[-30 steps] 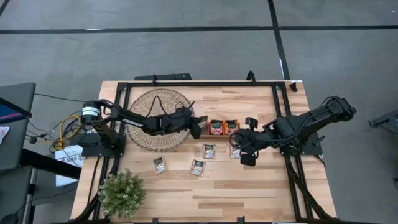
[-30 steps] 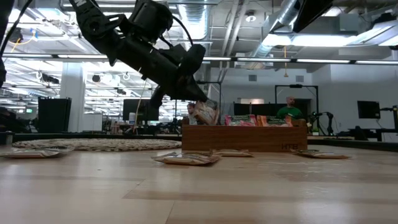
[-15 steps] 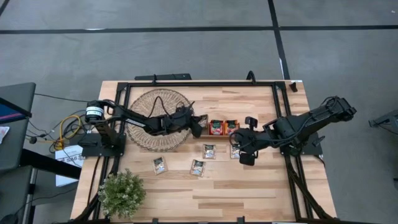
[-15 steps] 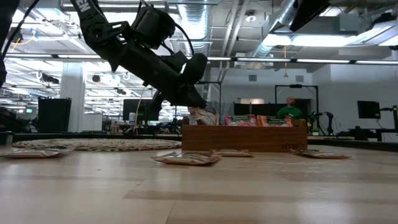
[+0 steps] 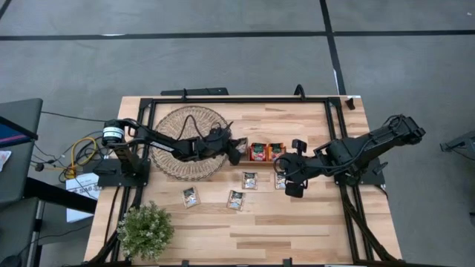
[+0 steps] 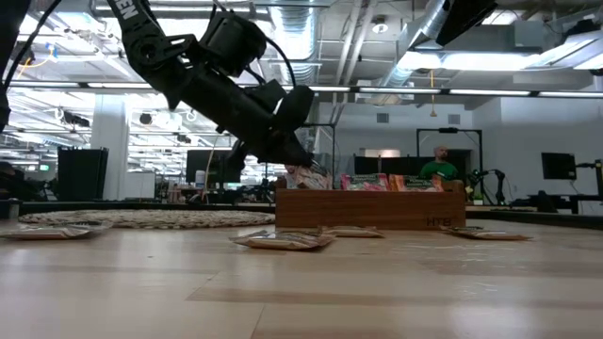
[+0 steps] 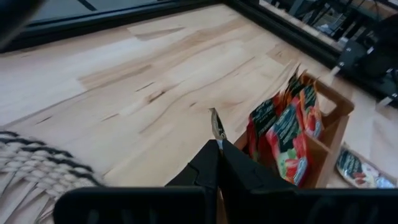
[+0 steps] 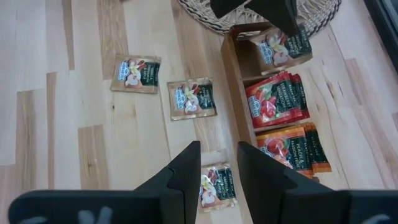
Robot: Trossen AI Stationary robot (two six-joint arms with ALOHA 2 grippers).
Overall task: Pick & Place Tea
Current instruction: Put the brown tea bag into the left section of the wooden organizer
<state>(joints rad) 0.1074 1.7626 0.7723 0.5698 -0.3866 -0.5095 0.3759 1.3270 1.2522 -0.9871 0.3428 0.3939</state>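
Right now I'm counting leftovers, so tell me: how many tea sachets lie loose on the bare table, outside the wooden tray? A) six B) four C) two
B: the high view shows four sachets flat on the table, at and, all in front of the wooden tray; the rest sit in the tray.

left gripper [image 5: 236,150] hides tray [image 5: 256,162] end in high view. held sachet [image 7: 216,126] edge-on in left wrist view, label unreadable. sachet under right gripper [image 8: 217,176] partly covered by jaws. distant person [image 6: 439,166] too small to tell.
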